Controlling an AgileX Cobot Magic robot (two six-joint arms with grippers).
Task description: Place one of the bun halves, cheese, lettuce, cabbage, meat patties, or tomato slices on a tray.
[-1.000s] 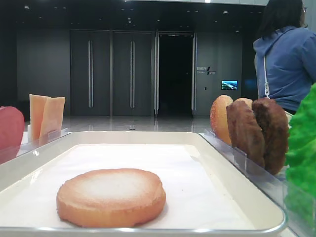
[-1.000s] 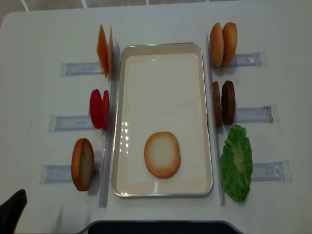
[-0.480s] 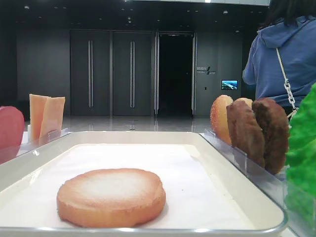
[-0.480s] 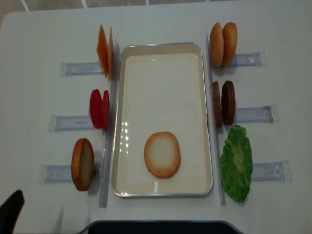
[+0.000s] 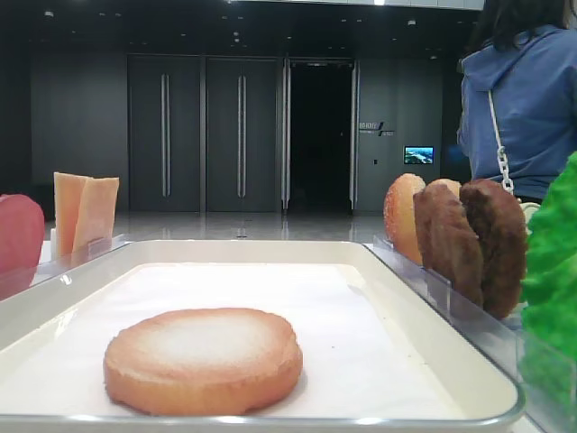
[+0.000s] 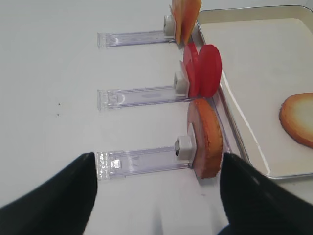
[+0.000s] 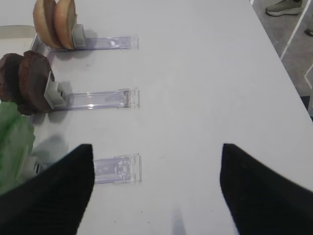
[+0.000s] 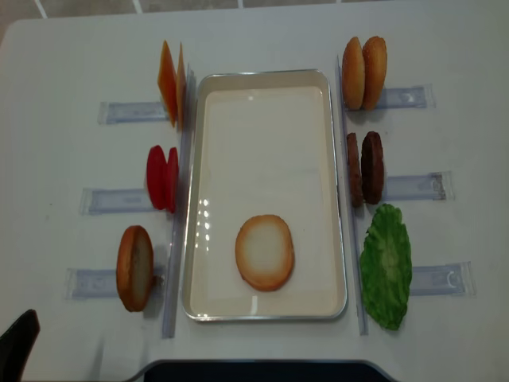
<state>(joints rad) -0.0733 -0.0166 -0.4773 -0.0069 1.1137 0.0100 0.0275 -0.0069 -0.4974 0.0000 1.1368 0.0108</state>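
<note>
Bun half (image 8: 265, 252): flat on tray (image 8: 262, 80) paper, near end, position unchanged over last second. Left gripper (image 6: 156, 196): jaws wide, empty, drawn back slightly off table corner. Right gripper (image 7: 154, 188): open, empty. Placement judged complete.

Left gripper (image 6: 156, 196) jaws spread wide, nothing between them. Right gripper (image 7: 156, 188) likewise agape, lower frame, empty.
</note>
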